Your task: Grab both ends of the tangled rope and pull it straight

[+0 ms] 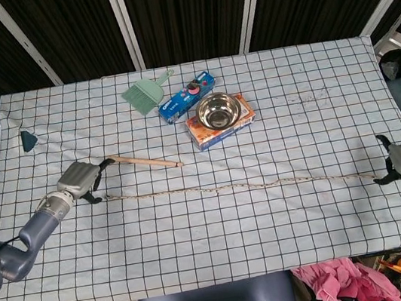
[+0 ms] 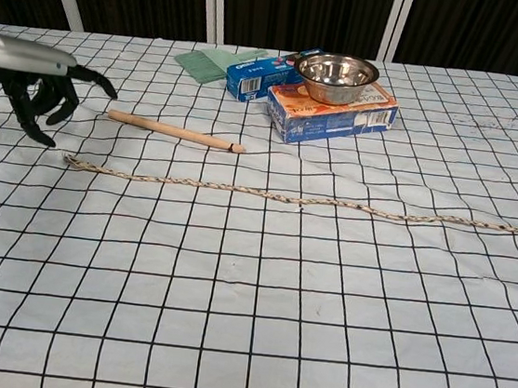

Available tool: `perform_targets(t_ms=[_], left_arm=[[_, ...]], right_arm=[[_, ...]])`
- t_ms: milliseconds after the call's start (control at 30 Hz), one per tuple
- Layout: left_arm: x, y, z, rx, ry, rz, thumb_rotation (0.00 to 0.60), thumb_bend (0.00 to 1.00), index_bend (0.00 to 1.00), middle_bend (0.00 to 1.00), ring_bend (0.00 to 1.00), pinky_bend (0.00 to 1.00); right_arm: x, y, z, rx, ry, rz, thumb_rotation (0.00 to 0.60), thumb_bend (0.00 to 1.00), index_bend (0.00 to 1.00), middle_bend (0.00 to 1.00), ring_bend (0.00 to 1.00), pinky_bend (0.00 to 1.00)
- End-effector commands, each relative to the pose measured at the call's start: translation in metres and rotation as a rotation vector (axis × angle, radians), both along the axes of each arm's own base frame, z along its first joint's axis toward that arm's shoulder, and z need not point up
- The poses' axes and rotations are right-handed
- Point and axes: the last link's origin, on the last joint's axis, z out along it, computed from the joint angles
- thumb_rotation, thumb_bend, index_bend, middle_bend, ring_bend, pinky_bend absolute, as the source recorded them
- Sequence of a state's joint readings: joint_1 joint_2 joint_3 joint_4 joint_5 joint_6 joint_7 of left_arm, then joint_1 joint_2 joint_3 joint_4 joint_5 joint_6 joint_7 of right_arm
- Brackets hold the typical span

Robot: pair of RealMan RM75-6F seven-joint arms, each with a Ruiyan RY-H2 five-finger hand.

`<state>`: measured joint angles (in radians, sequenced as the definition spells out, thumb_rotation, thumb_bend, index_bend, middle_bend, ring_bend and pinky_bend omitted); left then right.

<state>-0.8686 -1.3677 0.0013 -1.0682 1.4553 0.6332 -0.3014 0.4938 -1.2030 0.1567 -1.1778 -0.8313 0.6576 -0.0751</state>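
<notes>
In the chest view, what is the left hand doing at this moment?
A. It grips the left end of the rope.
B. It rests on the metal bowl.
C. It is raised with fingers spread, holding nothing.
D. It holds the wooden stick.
C. The left hand hangs above the cloth with its fingers apart, while the rope lies flat below it, its left end free and untouched.

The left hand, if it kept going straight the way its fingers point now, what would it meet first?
Probably the light wooden stick. In the head view the left hand points right and slightly away, with the stick's near end just past its fingers. Height is unclear; the hand may pass above it.
</notes>
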Motion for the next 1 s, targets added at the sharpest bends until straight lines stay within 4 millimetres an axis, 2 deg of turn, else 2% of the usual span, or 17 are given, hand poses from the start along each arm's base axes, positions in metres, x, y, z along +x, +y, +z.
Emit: perform_targets(t_ms=[33,100,167,233,267,300,500,667,900,1000], left_arm=[[0.027,0.000,0.041,0.100,-0.037,-0.077,0.600,0.12,0.12,0.48,0.41,0.38],[0.032,-0.006,0.053,0.126,-0.031,-0.100,0.600,0.10,0.12,0.40,0.32,0.30],[0.037,-0.018,0.068,0.168,-0.029,-0.124,0.600,0.10,0.12,0.33,0.24,0.23],[0.038,-0.041,0.083,0.225,-0.020,-0.144,0.600,0.10,0.12,0.27,0.18,0.17],[0.037,-0.046,0.086,0.240,-0.017,-0.147,0.600,0.10,0.12,0.25,0.17,0.16],[0.035,-0.063,0.094,0.286,-0.007,-0.154,0.600,0.10,0.12,0.23,0.15,0.14],[0.013,-0.131,0.120,0.454,0.020,-0.114,0.600,0.10,0.12,0.18,0.11,0.08],[-0.018,-0.181,0.132,0.532,0.061,-0.048,0.600,0.10,0.12,0.16,0.10,0.02],[-0.053,-0.240,0.124,0.520,0.018,0.074,0.600,0.10,0.12,0.13,0.07,0.01],[-0.061,-0.251,0.123,0.529,-0.015,0.092,0.600,0.10,0.12,0.12,0.04,0.00]], right_arm=[[0.021,0.003,0.038,-0.106,0.053,0.047,0.600,0.10,0.00,0.47,0.75,0.62],[0.032,0.006,0.048,-0.152,0.062,0.075,0.600,0.10,0.00,0.33,0.59,0.46],[0.050,0.012,0.058,-0.216,0.083,0.136,0.600,0.10,0.00,0.26,0.47,0.35],[0.073,0.025,0.060,-0.277,0.111,0.234,0.600,0.10,0.00,0.23,0.41,0.31],[0.077,0.028,0.059,-0.285,0.114,0.254,0.600,0.10,0.00,0.21,0.38,0.29],[0.086,0.039,0.055,-0.301,0.123,0.307,0.600,0.10,0.00,0.20,0.37,0.28],[0.105,0.086,0.031,-0.315,0.128,0.422,0.600,0.10,0.00,0.18,0.34,0.26],[0.104,0.121,0.003,-0.267,0.153,0.484,0.600,0.11,0.00,0.18,0.33,0.25],[0.096,0.148,-0.020,-0.229,0.144,0.499,0.600,0.13,0.00,0.16,0.32,0.25],[0.098,0.149,-0.019,-0.242,0.158,0.523,0.600,0.13,0.00,0.16,0.32,0.25]])
